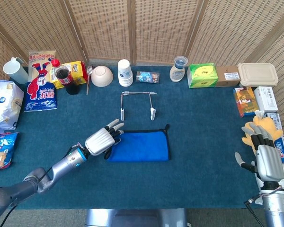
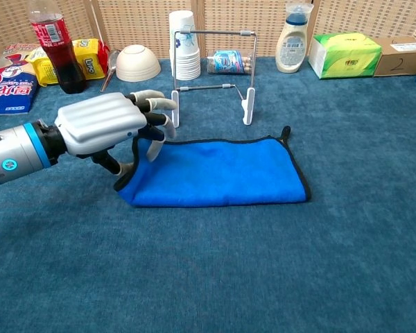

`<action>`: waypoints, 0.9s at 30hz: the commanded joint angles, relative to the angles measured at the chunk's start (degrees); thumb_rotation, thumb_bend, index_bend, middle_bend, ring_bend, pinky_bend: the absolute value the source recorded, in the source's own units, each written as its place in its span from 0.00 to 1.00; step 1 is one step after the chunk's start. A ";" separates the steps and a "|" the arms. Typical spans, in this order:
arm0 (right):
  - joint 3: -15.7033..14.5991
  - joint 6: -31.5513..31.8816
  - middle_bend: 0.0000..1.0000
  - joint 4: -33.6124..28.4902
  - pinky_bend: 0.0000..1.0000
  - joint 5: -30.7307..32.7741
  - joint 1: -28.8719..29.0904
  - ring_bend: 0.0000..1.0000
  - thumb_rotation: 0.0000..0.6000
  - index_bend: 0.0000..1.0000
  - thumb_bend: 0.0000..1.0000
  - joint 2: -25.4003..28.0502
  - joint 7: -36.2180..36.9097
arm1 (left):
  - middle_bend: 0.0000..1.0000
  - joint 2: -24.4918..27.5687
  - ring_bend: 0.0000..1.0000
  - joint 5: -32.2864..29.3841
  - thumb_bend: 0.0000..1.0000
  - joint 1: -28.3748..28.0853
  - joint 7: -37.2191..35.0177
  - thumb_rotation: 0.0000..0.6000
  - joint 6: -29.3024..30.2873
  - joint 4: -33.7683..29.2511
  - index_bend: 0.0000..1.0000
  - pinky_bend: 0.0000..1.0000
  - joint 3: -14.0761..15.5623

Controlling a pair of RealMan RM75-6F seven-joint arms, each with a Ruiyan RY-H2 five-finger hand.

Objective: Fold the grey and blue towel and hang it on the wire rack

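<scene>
The blue towel point(image 1: 141, 145) point(image 2: 222, 172), edged in black, lies folded in a flat strip at the table's middle. My left hand point(image 1: 100, 141) point(image 2: 100, 126) is at its left end, fingers curled down over the edge and thumb low beside it. That end is gripped and lifted slightly into a small bunch. The wire rack point(image 1: 138, 103) point(image 2: 213, 69) stands upright just behind the towel, with nothing hanging on it. My right hand point(image 1: 265, 160) hovers at the far right table edge, fingers apart and holding nothing. It shows only in the head view.
Along the back stand a cola bottle point(image 2: 54, 47), a white bowl point(image 2: 139, 64), stacked paper cups point(image 2: 184, 48), a lotion bottle point(image 2: 291, 41) and a green tissue box point(image 2: 344, 54). Snack bags point(image 1: 4, 106) line the left edge, boxes point(image 1: 255, 99) and a yellow item point(image 1: 265, 126) the right.
</scene>
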 commanded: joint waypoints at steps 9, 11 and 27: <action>0.08 -0.17 0.09 0.65 0.00 0.04 -0.24 0.00 1.00 0.17 0.31 -0.22 1.35 | 0.53 6.96 0.36 -0.52 0.48 1.19 1.10 1.00 5.45 -9.29 0.69 0.02 -1.67; 0.08 -0.23 0.09 1.01 0.00 0.03 -0.31 0.00 1.00 0.17 0.30 -0.34 1.92 | 0.53 9.13 0.35 -0.94 0.48 1.47 2.12 1.00 6.17 -12.49 0.70 0.02 -2.31; -1.07 -0.66 0.09 6.19 0.00 -1.49 -1.64 0.00 1.00 0.17 0.30 -1.42 9.08 | 0.51 29.63 0.30 -13.48 0.48 0.49 9.48 1.00 4.19 -46.83 0.72 0.02 -15.83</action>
